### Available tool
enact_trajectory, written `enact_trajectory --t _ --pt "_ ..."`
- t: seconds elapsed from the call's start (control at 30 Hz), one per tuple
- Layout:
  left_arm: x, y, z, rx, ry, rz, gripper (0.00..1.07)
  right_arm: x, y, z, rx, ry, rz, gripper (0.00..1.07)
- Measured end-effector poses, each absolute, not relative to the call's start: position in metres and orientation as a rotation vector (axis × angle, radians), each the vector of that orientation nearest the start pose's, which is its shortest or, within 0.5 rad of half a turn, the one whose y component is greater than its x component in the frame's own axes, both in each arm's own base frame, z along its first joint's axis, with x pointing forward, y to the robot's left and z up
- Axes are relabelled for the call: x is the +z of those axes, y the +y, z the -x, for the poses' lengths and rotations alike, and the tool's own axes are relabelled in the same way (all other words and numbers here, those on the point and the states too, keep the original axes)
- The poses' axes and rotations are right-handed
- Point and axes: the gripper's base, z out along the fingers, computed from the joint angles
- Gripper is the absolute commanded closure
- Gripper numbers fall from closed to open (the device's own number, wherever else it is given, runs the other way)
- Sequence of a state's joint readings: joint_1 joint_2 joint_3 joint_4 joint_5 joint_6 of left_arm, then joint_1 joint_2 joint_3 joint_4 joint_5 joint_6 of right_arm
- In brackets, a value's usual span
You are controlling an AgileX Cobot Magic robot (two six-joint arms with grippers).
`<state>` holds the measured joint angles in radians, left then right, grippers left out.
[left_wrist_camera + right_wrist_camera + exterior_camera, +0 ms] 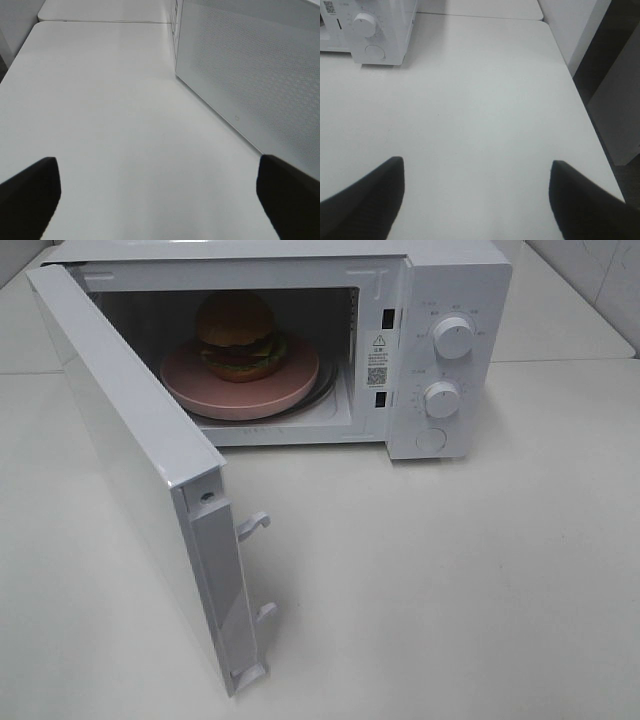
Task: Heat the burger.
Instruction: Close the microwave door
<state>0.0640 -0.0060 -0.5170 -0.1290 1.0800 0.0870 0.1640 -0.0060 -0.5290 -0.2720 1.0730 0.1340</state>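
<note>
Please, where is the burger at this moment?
In the high view, the burger sits on the pink plate inside the microwave, in the upper left part, left of the upper knob; the door stands open.

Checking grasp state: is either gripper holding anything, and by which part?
Nothing held. Left gripper and right gripper both open above table; burger sits on plate inside microwave.
</note>
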Motion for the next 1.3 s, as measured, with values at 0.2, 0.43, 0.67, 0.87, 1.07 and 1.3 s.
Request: enact_trajectory --t 0.2,0.43,0.67,0.87,1.07,1.3 --pt "0.2809 -0.0109 0.0083 -0.059 2.034 -0.033 0.04 0.2868 -0.0219 0.0050 -0.125 1.967 0.019 0.32" --pt "0.2809 -0.0109 0.0083 -0.059 2.034 -0.033 0.04 0.2832 -0.0183 -0.0003 -0.092 1.943 0.034 0.32" --pt "0.2809 -0.0109 0.0083 -0.059 2.034 -0.033 0.04 0.2838 -0.0182 -0.0006 -0.091 1.937 0.035 0.32" --pt "0.2809 -0.0109 0.0083 -0.059 2.034 -0.033 0.04 0.2839 -0.0181 -0.0006 -0.090 1.935 0.036 0.32" --pt "0.2809 -0.0109 0.0083 -0.059 2.034 -0.033 0.04 0.2839 -0.0181 -0.0006 -0.090 1.935 0.036 0.32" --pt "0.2809 -0.0109 0.0083 -0.059 2.034 -0.033 0.04 0.2839 -0.0181 -0.0006 -0.090 1.935 0.036 0.32"
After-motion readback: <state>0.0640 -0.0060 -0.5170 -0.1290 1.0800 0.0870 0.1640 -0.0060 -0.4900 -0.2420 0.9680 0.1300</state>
